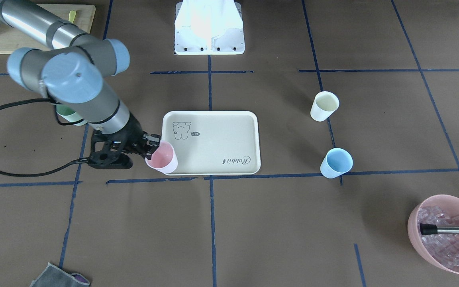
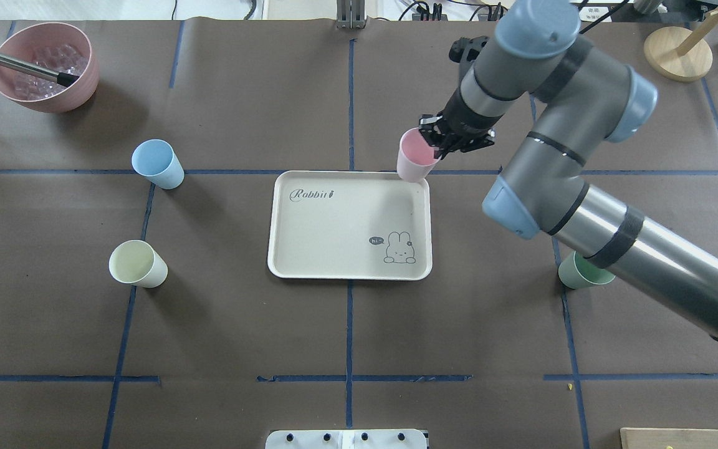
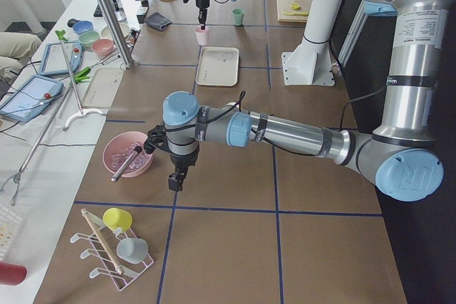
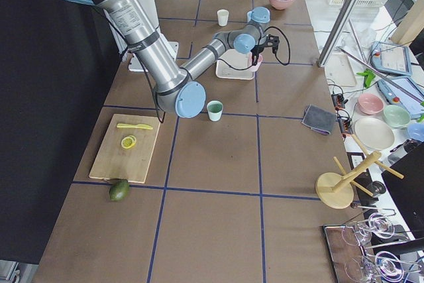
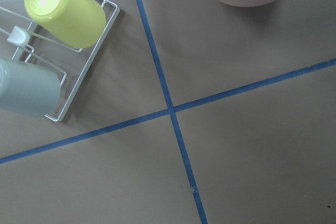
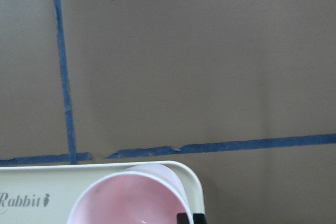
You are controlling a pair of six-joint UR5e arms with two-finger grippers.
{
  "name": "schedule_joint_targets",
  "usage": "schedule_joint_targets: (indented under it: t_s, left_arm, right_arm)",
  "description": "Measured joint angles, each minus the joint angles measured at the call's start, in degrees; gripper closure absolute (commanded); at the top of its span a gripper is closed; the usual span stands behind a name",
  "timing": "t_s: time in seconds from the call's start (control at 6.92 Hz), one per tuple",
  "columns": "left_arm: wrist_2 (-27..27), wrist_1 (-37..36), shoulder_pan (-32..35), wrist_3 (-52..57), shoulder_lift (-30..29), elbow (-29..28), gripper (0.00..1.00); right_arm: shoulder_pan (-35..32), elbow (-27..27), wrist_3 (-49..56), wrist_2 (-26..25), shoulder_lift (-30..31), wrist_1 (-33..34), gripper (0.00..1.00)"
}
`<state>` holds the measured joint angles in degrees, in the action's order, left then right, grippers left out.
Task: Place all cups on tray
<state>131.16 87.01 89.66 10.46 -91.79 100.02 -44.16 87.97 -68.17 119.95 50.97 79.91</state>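
The pink cup (image 2: 414, 161) is upright over the far right corner of the tray (image 2: 346, 231), partly outside its rim; the right hand (image 2: 434, 147) is closed, pinching the cup's lip; best to carry it inward before lowering, lest it catch the rim and tip.

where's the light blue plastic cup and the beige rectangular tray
light blue plastic cup (image 2: 153, 158): overhead exterior view, inside its open mouth
beige rectangular tray (image 2: 334, 231): overhead exterior view, on its bare floor
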Motion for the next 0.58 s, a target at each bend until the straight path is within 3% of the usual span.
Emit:
schedule_joint_targets:
  t_s: [0.43,0.58]
  left_arm:
    - [0.0,0.0,0.0,0.0,0.0,0.0,0.00]
    - [0.0,0.0,0.0,0.0,0.0,0.0,0.00]
  right_arm:
    - [5.1,-0.1,-4.0,-6.6,-0.5,0.1,0.97]
    - [5.4,0.2,-4.0,-7.3,0.5,0.1,0.87]
